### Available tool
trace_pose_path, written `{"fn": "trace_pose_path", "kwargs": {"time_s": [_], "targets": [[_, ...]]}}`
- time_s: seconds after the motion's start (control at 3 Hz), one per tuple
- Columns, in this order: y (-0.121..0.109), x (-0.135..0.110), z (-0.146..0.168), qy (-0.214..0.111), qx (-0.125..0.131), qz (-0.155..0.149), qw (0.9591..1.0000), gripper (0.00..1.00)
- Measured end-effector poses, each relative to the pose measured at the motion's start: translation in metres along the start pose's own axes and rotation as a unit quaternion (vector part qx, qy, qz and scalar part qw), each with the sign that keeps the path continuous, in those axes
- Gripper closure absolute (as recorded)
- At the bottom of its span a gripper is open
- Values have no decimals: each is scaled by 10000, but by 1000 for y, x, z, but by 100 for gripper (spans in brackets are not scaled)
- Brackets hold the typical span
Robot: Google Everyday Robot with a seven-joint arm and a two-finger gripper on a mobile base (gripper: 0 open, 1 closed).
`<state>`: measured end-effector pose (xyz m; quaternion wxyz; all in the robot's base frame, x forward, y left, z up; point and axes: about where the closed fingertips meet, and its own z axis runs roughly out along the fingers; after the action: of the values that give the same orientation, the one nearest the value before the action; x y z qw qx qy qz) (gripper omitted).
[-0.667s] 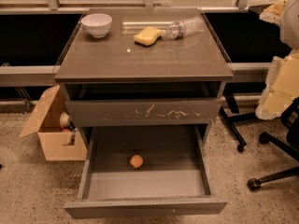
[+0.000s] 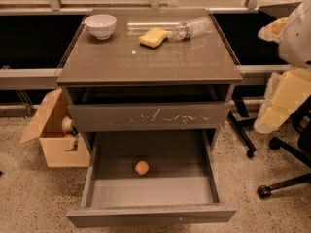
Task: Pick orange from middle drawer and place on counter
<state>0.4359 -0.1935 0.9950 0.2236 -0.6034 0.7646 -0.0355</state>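
Observation:
The orange [image 2: 142,167] lies on the bare grey floor of the open middle drawer [image 2: 150,212], near its centre-left. The drawer is pulled far out at the bottom of the cabinet, below the drawer front with pale scratch marks [image 2: 148,117]. The counter [image 2: 150,57] is the glossy grey-brown top of the cabinet. My arm's cream-coloured covers [image 2: 286,96] show at the right edge. My gripper [image 2: 272,29] is at the upper right, beside the counter's right front corner and well away from the orange.
On the counter stand a white bowl [image 2: 100,25] at the back left, a yellow sponge [image 2: 153,37] and a lying clear plastic bottle [image 2: 192,29]. An open cardboard box [image 2: 56,140] sits on the floor to the left. Office-chair legs [image 2: 272,178] are at the right.

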Motion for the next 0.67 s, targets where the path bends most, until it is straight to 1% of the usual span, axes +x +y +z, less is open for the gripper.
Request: {"fn": "trace_pose_path", "kwargs": {"time_s": [0.33,0.67], "targets": [[14,-2,46,-502,-543,139,9972,0],[28,-11,81,-1028,-988,199,9896,0]]}}
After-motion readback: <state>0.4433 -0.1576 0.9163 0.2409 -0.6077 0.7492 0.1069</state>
